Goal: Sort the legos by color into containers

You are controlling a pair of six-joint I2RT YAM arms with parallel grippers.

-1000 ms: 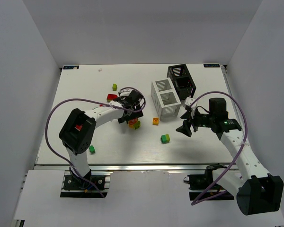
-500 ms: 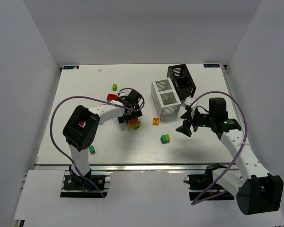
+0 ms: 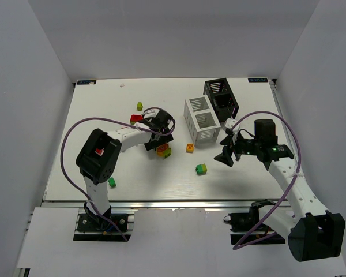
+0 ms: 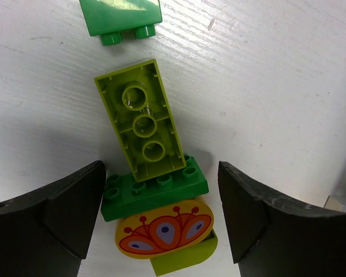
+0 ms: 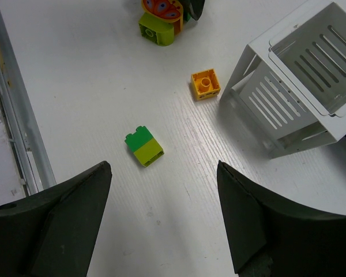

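Lime and green legos make up the pile [image 4: 155, 190] we see between the left gripper's [image 4: 161, 202] fingers. An upturned lime brick [image 4: 145, 130] overlaps a long green brick [image 4: 154, 188], and a yellow printed piece [image 4: 164, 232] sits against that. The jaws stand apart. One finger is right by the long green brick, though we cannot tell if it touches, and the other is clear of the pile. A second green brick [image 4: 121, 16] lies just apart from the pile.

From above, the pile sits mid-table, left of the white bin [image 3: 202, 119]. The black bin [image 3: 221, 97] stands just beside the white bin, to its far right. The right gripper [image 3: 226, 149] hangs to the near right of the white bin, jaws wide apart and holding nothing. Below it lie a green-on-lime stack [image 5: 144, 148] and, nearer the white bin, an orange brick [image 5: 206, 84].

A red brick [image 3: 136, 119] and a far lime brick [image 3: 139, 106] lie beyond the left gripper. We also see a lone green brick [image 3: 112, 182] near the table's [image 3: 248, 184] near-left edge.
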